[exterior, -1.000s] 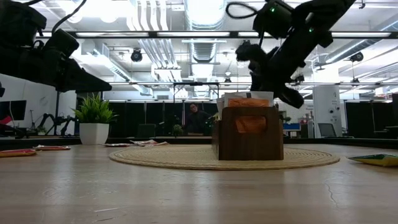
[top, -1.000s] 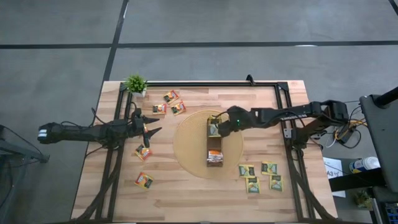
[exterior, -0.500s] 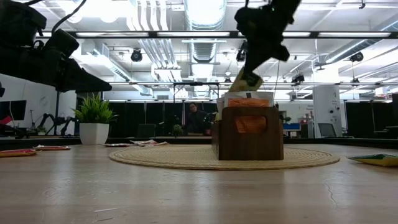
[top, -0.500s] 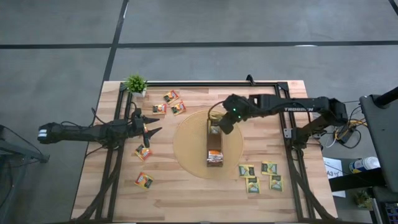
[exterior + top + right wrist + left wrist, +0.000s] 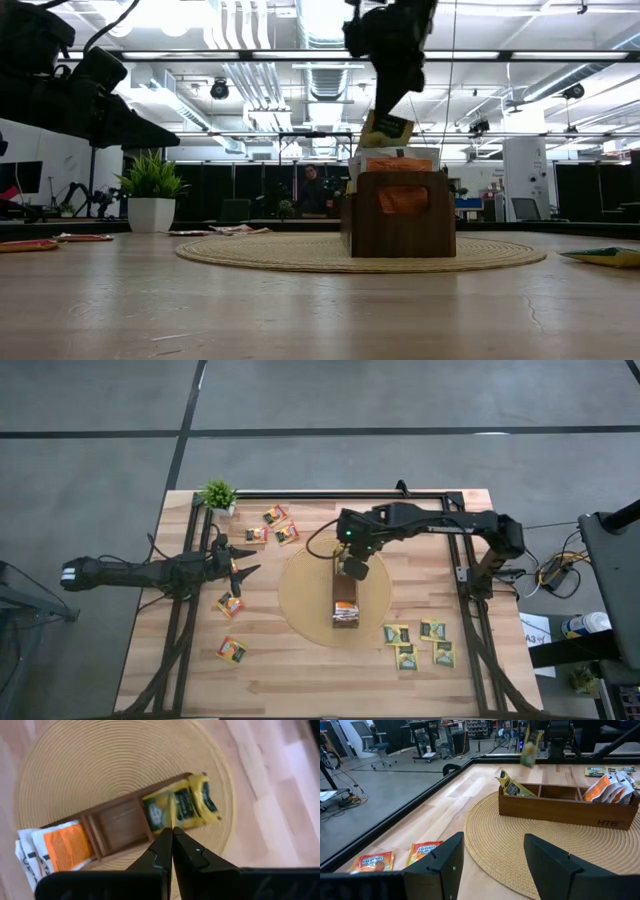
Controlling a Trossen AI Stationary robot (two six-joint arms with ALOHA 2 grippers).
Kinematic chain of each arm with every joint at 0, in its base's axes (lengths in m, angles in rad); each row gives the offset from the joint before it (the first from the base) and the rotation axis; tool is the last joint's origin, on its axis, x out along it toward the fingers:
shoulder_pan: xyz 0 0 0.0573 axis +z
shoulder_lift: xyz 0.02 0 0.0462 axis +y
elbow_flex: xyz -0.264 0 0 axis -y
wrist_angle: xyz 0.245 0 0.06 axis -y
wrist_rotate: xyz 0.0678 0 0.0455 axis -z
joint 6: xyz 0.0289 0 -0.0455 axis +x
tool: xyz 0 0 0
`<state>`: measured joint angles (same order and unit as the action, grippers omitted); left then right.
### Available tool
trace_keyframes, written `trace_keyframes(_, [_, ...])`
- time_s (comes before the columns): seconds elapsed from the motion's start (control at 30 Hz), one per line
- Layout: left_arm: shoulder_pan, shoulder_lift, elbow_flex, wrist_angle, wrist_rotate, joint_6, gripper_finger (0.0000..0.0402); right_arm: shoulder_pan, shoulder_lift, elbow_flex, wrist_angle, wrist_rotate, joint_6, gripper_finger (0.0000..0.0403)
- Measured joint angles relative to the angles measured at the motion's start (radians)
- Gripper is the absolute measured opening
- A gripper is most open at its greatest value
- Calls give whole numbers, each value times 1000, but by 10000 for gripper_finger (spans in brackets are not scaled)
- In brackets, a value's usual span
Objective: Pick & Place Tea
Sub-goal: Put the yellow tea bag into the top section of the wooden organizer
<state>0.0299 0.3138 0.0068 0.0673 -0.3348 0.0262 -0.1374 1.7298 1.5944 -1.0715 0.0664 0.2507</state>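
**Green-and-yellow sachet hangs over the far end of the box**

The right gripper (image 5: 385,108) is pinched tight on a dark green-and-yellow tea sachet (image 5: 386,128), which dangles below the fingertips, tilted. It sits directly above the far compartment of the long brown box (image 5: 346,595). The wrist view looks down past the closed fingers (image 5: 172,851) at another green-and-yellow sachet (image 5: 181,807) already leaning out of that end slot. The middle slot looks empty; orange sachets (image 5: 64,842) fill the near end.

The box runs near-to-far across the round woven mat (image 5: 300,600), so the drop looks to be straight down, into the slot under the fingers.

The left gripper (image 5: 240,564) waits half open and empty, over the table's left side, near loose orange sachets (image 5: 230,604). More green-and-yellow sachets (image 5: 418,643) lie at near right, closer to the right arm.
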Motion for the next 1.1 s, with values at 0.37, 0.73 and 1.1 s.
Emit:
trace_keyframes(0.37, [0,0,0,0,0,0,202,-1,181,150,-109,-14,-138,8])
trace_keyframes(0.73, [0,0,0,0,0,0,202,-1,312,259,-203,-4,-225,8])
trace_keyframes(1.1, [0,2,0,0,0,0,202,-3,359,376,-302,23,-252,8])
